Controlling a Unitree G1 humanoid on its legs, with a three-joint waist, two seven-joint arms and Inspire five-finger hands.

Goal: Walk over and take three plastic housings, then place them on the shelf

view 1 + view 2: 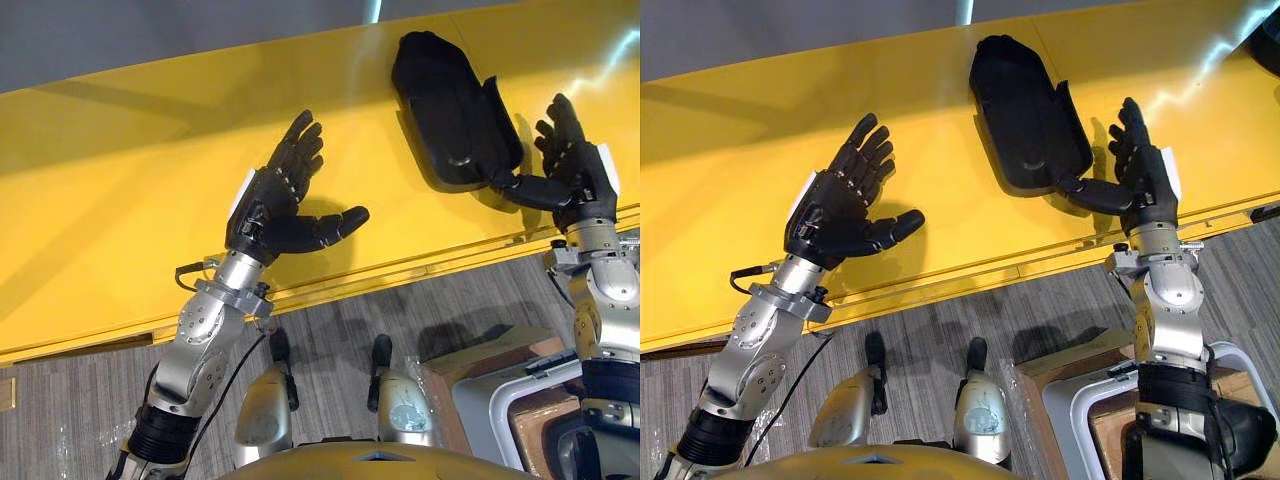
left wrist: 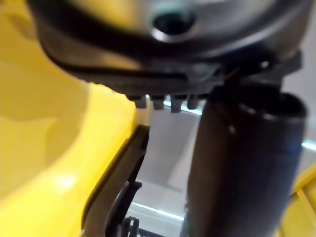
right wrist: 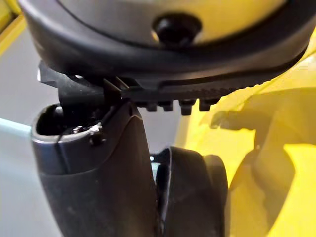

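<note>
A black plastic housing (image 1: pixel 445 105) lies on the yellow shelf (image 1: pixel 120 200) toward its far right, with a second dark edge (image 1: pixel 502 120) standing up along its right side; I cannot tell how many pieces are stacked there. My right hand (image 1: pixel 580 170) is open just right of it, fingers straight, thumb stretched out and touching the housing's near corner. In the right wrist view the thumb (image 3: pixel 94 163) lies against the housing (image 3: pixel 190 192). My left hand (image 1: pixel 275 200) hovers open over the bare shelf, well left of the housing, holding nothing.
The shelf's front lip (image 1: pixel 400 265) runs across below both hands. On the grey plank floor at the lower right stand a cardboard box (image 1: pixel 480 365) and a pale grey frame (image 1: pixel 500 400).
</note>
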